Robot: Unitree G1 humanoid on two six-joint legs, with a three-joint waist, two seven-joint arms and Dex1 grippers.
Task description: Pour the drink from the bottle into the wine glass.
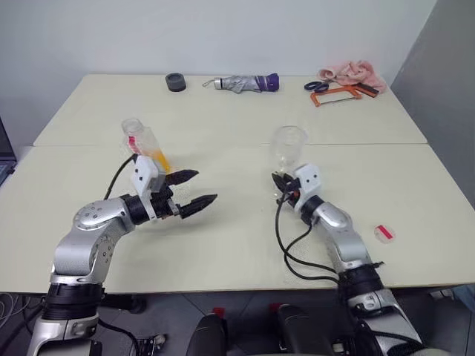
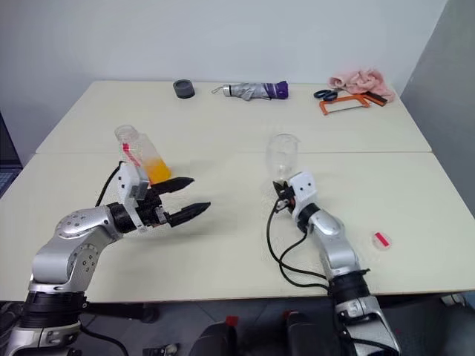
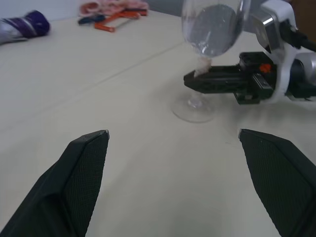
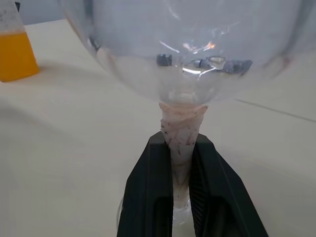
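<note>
Step in hand: R gripper (image 4: 181,197) is clamped on glass (image 1: 289,145) stem, moving it mid-table. L gripper (image 1: 194,189) hangs spread, empty, beside bottle (image 1: 145,145) (cap off, drink (image 1: 159,159) inside). Next: L must close on bottle w/o tipping it.

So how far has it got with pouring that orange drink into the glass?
Done: the right gripper is shut on the wine glass stem, and the red cap lies on the table. In hand: the open left gripper is near the bottle. Left: grasping and pouring; the glass looks empty.
</note>
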